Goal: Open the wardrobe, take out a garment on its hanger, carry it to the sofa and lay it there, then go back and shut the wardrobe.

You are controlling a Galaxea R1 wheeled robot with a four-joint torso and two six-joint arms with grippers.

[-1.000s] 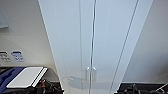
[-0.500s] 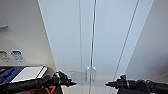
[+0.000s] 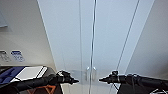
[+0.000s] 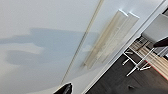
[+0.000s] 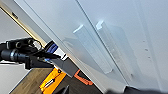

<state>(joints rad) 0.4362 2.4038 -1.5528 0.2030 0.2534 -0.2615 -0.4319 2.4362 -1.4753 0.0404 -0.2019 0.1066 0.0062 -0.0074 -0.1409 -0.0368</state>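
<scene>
Both arms have come into the head view since a second ago, tips now pointing inward toward the handles. Item: wardrobe (image 3: 100,37), white, two full-height doors shut, seam running down the middle. Item: paired vertical handles (image 3: 91,73), low on the doors, midway between the claws. Left claw (image 3: 74,80), just beside the handles, clear of them; open. Right claw (image 3: 102,80), likewise near, not touching; open. Wood floor (image 5: 27,82) beneath.
</scene>
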